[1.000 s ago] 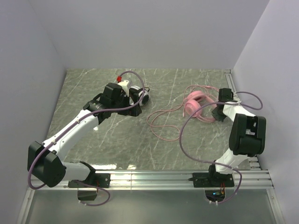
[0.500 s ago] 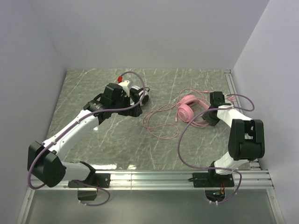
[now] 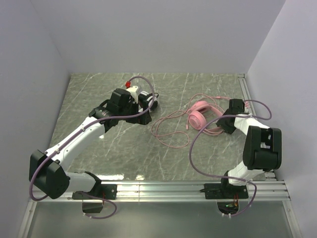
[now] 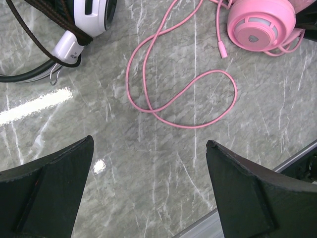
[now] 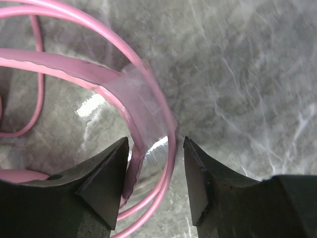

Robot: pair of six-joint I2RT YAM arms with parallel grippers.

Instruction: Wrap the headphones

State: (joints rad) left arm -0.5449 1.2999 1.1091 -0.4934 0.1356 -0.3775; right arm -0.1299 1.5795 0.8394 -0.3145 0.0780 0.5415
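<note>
The pink headphones (image 3: 199,113) lie on the marble table right of centre, their pink cable (image 3: 167,133) trailing left in loose loops. My right gripper (image 3: 226,124) is low at the headset's right side. In the right wrist view it (image 5: 155,144) is open, its jaws astride the pink headband (image 5: 138,99), with the left finger against the band and the right finger clear of it. The black and white headphones (image 3: 151,101) sit at the back centre. My left gripper (image 4: 149,142) hovers beside them, wide open and empty, with the pink cable (image 4: 198,124) and an ear cup (image 4: 260,25) ahead of it.
An aluminium rail (image 3: 173,188) runs along the near edge and another (image 3: 245,94) along the right side. Plain walls close the table on three sides. A small red piece (image 3: 127,83) shows by the left wrist. The black cable (image 4: 29,74) curls at the left.
The right gripper slid the pink headphones left, then its jaws spread apart and let go of the headband. The left arm has not moved.
</note>
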